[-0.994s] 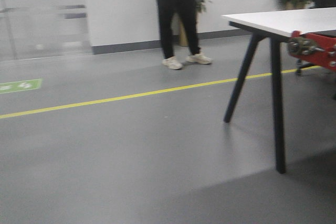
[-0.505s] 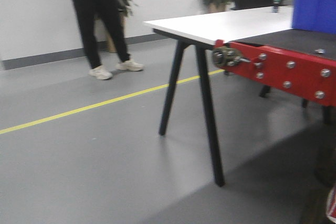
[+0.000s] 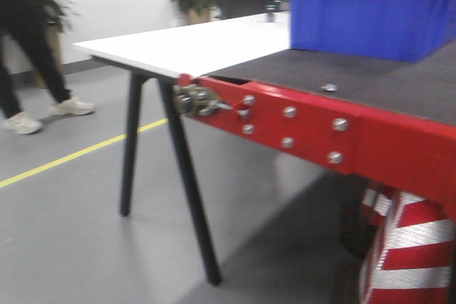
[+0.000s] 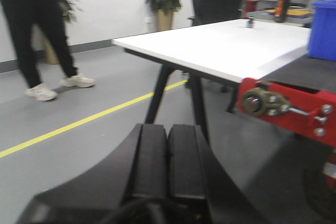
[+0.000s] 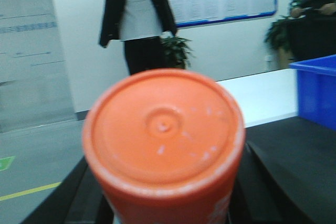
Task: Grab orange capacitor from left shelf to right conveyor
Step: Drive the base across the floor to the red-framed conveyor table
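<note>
My right gripper [image 5: 165,211] is shut on the orange capacitor [image 5: 164,129]. Its flat round top fills the right wrist view, and a black finger [image 5: 79,200] shows on each side. The right conveyor shows in the front view as a dark textured belt [image 3: 385,80] with a glossy red front edge [image 3: 377,144]. It also shows in the left wrist view [image 4: 294,114] and behind the capacitor in the right wrist view [image 5: 294,153]. My left gripper [image 4: 168,128] is shut and empty, low above the floor, left of the conveyor's end. The left shelf is out of view.
A blue plastic bin [image 3: 370,12] stands on the belt. A white table [image 3: 206,44] on black legs adjoins the conveyor's left end. A red-and-white striped object [image 3: 406,247] sits under the conveyor. A person [image 3: 21,48] stands at the left, beyond a yellow floor line [image 3: 78,153].
The front view has swung right. The table and person slid left, and the conveyor with the blue bin came into view and closer.
</note>
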You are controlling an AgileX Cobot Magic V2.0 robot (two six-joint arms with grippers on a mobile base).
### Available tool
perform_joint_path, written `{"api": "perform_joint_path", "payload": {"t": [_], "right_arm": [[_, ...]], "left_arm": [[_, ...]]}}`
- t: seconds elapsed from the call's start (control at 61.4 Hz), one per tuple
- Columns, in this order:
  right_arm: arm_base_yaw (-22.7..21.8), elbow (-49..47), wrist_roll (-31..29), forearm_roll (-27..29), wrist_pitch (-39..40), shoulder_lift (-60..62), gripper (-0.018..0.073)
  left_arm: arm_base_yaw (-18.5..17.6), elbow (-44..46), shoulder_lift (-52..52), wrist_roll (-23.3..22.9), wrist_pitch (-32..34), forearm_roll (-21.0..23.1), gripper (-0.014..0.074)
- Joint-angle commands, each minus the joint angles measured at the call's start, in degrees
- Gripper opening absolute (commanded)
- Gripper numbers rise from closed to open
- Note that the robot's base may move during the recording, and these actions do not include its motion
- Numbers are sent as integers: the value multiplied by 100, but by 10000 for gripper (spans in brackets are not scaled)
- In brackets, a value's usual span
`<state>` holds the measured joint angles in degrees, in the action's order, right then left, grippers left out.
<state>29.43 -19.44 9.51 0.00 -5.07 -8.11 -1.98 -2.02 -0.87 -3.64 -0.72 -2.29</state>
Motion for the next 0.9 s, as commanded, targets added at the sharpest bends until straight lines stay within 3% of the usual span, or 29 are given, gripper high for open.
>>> {"api": "perform_joint_path", "payload": {"t": [0.0, 0.88], "right_arm": [[-1, -158, -19, 0, 507, -57, 46], [-1, -158, -19, 0, 507, -57, 46]], "left_arm": [[2, -124, -54, -42, 534, 13, -126], [2, -124, -54, -42, 534, 13, -126]]}}
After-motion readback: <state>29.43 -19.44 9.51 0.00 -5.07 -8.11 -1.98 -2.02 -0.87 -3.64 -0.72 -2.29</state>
